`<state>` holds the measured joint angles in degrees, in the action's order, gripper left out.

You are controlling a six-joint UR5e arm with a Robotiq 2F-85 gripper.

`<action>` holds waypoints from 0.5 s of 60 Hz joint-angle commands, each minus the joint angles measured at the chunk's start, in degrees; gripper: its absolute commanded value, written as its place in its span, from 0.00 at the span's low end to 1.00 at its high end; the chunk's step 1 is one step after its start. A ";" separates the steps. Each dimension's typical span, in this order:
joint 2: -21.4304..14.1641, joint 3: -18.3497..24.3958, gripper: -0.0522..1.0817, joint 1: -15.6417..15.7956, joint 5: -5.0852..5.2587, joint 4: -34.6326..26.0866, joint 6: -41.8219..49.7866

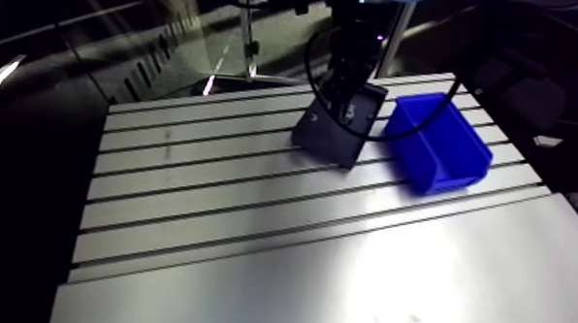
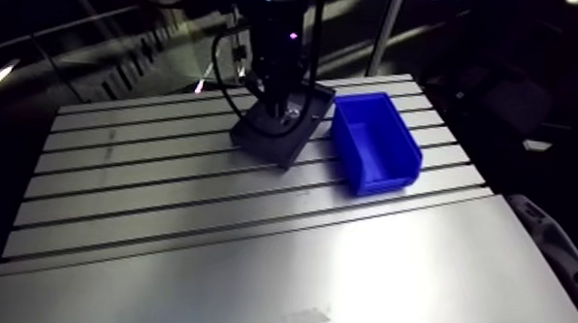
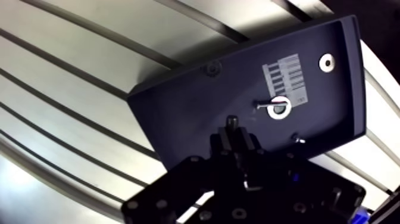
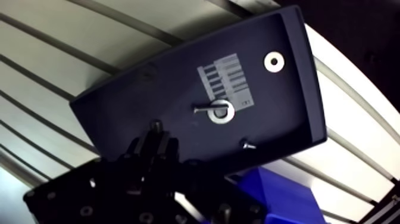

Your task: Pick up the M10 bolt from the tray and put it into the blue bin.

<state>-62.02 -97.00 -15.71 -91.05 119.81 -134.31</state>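
Fingers (image 3: 221, 146) are pinched together on what looks like the grey bolt (image 3: 231, 122), whose end shows at their tips above the dark tray (image 3: 178, 113). Lift straight up until the bolt clears the tray's rim. Then carry it to the bin (image 1: 440, 145) just beside the tray on the tabletop (image 1: 249, 229), gripping firmly and releasing only low over the bin's middle.

Dark navy tray (image 3: 196, 113) with a white striped label (image 3: 284, 77); bright blue bin (image 1: 453, 170); silver grooved table (image 1: 249, 229).
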 commanded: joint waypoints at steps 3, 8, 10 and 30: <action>-3.91 0.63 0.95 0.14 0.29 -3.71 -1.12; -5.92 0.97 0.98 0.24 0.38 -5.59 -2.52; -6.70 0.98 0.98 0.24 0.31 -6.12 -2.65; -13.54 2.52 1.00 -0.09 0.21 -15.87 -13.70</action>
<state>-71.10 -95.76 -15.50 -90.79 110.79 -139.34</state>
